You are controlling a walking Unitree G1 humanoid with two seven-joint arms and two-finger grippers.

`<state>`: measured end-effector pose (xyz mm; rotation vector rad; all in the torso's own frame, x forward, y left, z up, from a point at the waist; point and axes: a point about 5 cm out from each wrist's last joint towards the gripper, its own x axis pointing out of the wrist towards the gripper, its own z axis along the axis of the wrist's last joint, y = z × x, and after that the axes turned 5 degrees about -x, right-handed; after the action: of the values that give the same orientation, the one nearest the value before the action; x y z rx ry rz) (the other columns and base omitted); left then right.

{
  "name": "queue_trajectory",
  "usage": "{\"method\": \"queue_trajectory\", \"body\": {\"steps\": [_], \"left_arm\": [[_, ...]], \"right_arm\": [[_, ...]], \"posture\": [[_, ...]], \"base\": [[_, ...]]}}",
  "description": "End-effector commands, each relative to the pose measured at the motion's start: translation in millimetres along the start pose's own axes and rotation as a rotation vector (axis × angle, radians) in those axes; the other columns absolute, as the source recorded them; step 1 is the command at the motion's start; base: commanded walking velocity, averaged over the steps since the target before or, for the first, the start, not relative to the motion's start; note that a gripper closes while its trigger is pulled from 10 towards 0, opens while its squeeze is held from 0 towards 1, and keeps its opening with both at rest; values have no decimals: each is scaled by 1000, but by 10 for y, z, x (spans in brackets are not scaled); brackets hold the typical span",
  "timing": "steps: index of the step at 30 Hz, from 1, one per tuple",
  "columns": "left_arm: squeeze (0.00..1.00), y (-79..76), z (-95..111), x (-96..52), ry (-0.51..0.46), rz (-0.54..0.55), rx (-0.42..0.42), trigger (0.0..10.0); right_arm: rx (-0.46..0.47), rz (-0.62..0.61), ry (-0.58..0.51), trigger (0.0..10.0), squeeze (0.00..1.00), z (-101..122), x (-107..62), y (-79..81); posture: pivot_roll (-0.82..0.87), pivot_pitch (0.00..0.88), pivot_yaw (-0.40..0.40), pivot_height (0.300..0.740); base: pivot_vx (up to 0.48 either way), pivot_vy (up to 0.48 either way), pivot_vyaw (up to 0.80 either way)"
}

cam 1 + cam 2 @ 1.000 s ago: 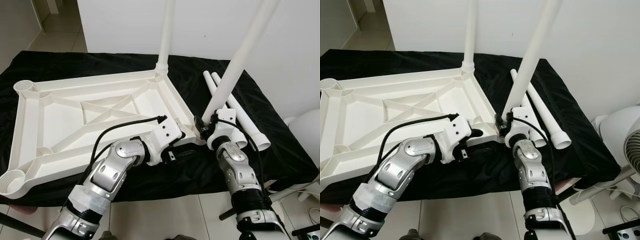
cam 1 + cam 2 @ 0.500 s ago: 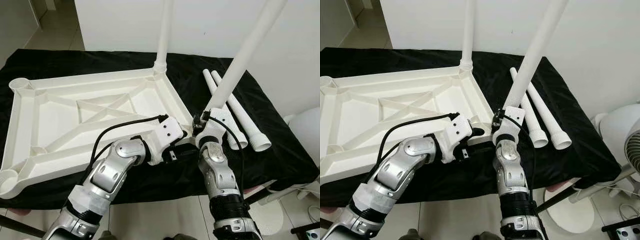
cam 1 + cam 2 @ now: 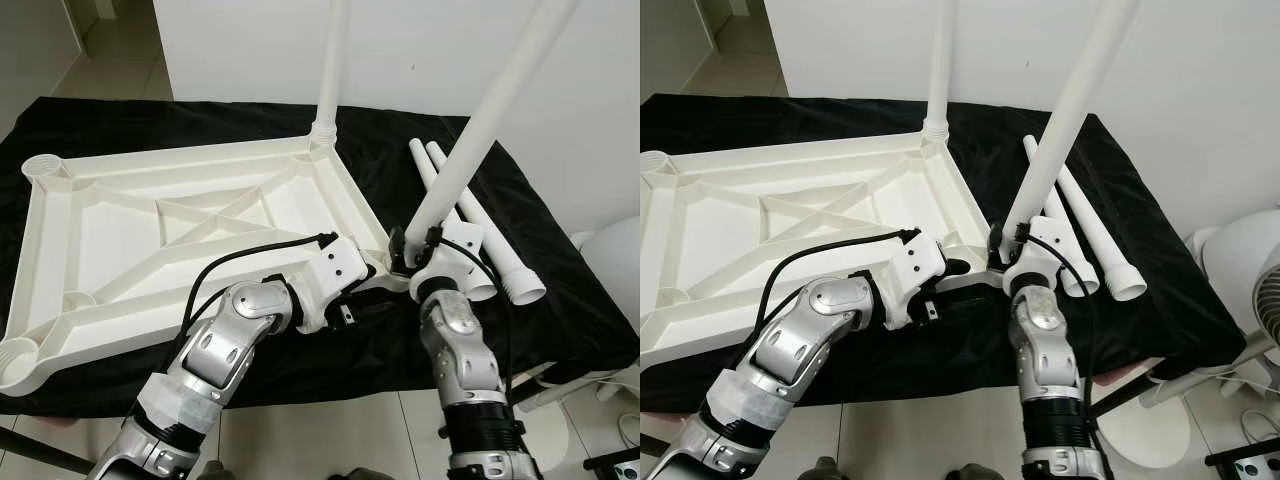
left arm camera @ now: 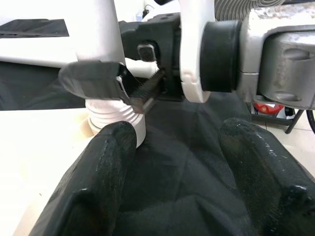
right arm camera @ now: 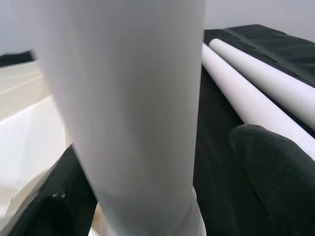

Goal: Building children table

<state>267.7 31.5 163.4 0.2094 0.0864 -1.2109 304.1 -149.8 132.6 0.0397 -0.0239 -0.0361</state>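
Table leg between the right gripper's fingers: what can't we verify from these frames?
- Seating of the tilted leg in the tabletop corner socket: the right gripper covers the joint in the eye views; blurred in the right wrist view.
- Upper ends of the tilted leg and the standing leg: cut off by the top edge.
- Left gripper: open, beside the corner.

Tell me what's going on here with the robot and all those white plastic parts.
The robot is assembling a children's table. The white tabletop lies upside down on a black cloth, with one leg already standing in its far corner. The right gripper's open fingers surround a second leg near its base, tilted, at the near corner socket. The left gripper, fingers open, sits beside that corner. Two spare legs lie on the cloth.
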Motion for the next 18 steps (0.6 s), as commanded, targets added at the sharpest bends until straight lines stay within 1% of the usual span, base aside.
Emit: {"method": "queue_trajectory", "body": {"steps": [1, 2, 3, 5, 6, 7, 8, 10, 12, 13, 15, 16, 17, 18], "left_arm": [[0, -14, 9, 10, -4, 9, 4, 10000], [0, -14, 9, 10, -4, 9, 4, 10000], [0, -12, 12, 11, -4, 9, 5, 10000], [0, 0, 21, 15, -5, 10, 8, 10000], [0, 0, 21, 15, -5, 10, 8, 10000], [0, 8, 26, 16, -6, 10, 9, 10000], [0, 8, 26, 16, -6, 10, 9, 10000], [0, 19, 33, 20, -7, 11, 11, 10000], [0, 19, 33, 20, -7, 11, 11, 10000], [0, 28, 39, 24, -7, 11, 12, 10000], [0, 28, 39, 24, -7, 11, 12, 10000], [0, 36, 48, 26, -9, 13, 15, 10000], [0, 36, 48, 26, -9, 13, 15, 10000], [0, 46, 54, 24, -9, 15, 17, 10000]], "right_arm": [[-5, 18, 1, 10000, 1000, -8, -20, -60], [-5, 18, 1, 10000, 1000, -8, -20, -60], [-24, 70, 1, 10000, 0, -22, -28, -124], [-68, 207, -15, 10000, 0, -18, -25, -219], [-68, 207, -15, 10000, 0, -18, -25, -219], [-85, 264, -20, 10000, 0, -11, -15, -244], [-85, 264, -20, 10000, 0, -11, -15, -244], [-114, 340, -22, 10000, 0, 4, 26, -270], [-114, 340, -22, 10000, 0, 4, 26, -270], [-130, 378, -16, 10000, 0, 8, 63, -287], [-130, 378, -16, 10000, 0, 8, 63, -287], [-157, 429, -6, 10000, 0, 7, 111, -295], [-157, 429, -6, 10000, 0, 7, 111, -295], [-174, 473, 2, 10000, 0, 9, 159, -302]], "posture": [[72, 0, -89, 740], [72, 0, -89, 740], [71, 0, -88, 740], [65, 0, -79, 740], [65, 0, -79, 740], [63, 0, -77, 740], [63, 0, -77, 740], [62, 0, -71, 740], [62, 0, -71, 740], [63, 0, -67, 740], [63, 0, -67, 740], [67, 0, -67, 740], [67, 0, -67, 740], [72, 0, -66, 740]], "base": [[0, 0, 0], [0, 0, 0], [0, 0, 0], [0, 0, 0], [0, 0, 0], [0, 0, 0], [0, 0, 0], [0, 0, 0], [0, 0, 0], [0, 0, 0], [0, 0, 0], [0, 0, 0], [0, 0, 0], [0, 0, 0]]}}
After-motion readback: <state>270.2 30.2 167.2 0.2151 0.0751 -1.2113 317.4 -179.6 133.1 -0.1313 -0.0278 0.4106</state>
